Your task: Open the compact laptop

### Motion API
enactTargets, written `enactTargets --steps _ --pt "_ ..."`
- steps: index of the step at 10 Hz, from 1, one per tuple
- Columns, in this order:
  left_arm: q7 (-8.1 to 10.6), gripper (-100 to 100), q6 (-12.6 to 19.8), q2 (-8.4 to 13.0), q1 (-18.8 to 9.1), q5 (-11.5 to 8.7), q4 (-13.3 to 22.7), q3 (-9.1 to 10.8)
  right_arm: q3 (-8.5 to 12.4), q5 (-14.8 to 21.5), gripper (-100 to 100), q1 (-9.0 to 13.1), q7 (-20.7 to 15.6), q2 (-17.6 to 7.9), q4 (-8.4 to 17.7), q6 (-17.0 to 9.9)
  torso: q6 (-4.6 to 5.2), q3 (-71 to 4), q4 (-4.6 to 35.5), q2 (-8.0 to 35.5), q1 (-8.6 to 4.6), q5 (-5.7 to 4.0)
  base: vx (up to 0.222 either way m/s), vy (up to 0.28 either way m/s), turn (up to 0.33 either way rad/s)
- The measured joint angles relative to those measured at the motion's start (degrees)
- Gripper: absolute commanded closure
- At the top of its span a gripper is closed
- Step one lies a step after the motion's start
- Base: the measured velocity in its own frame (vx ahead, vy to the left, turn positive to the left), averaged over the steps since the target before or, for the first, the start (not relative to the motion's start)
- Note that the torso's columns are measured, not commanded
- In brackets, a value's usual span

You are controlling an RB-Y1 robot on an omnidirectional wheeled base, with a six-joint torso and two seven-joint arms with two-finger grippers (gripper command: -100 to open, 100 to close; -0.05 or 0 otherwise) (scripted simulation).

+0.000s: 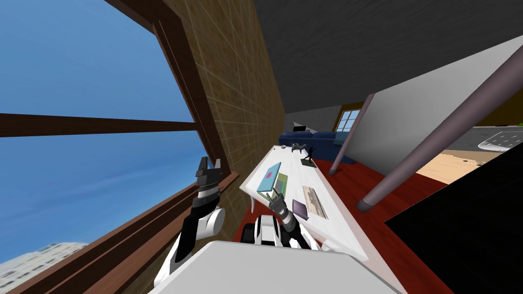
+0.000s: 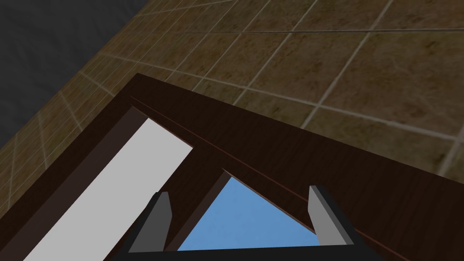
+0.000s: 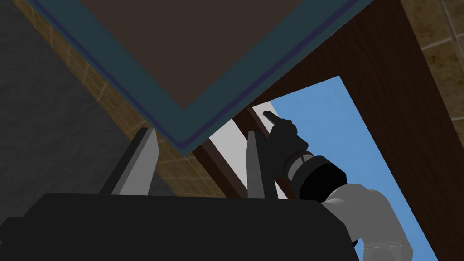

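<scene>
Beyond the jaws of the left gripper (image 2: 240, 217) stands the corner of a dark brown window frame (image 2: 272, 149), with blue sky in the gap between them and a brown tiled wall (image 2: 340, 68) further past. The big window (image 1: 76, 92) looks onto sky (and one pale building (image 1: 41, 260) low down). A dark grey ceiling (image 1: 383, 41) meets a grey wall (image 1: 424, 107). A long white table (image 1: 343, 229) runs along the tiled wall over a red-brown floor (image 1: 367, 178) to a blue sofa (image 1: 311, 139). Slanting poles border a pale grey panel.
</scene>
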State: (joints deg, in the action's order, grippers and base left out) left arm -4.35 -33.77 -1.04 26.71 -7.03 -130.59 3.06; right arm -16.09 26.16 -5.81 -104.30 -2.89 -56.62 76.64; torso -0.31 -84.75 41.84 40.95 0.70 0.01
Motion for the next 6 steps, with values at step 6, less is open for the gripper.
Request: enactTargets --steps 6 --pt "0.00 0 0.0 0.0 0.0 0.0 0.0 0.00 -0.4 0.2 100 -0.8 0.1 0.0 0.2 1.6 0.31 0.2 0.5 0.0 -0.17 -0.01 0.000 -0.002 0.001"
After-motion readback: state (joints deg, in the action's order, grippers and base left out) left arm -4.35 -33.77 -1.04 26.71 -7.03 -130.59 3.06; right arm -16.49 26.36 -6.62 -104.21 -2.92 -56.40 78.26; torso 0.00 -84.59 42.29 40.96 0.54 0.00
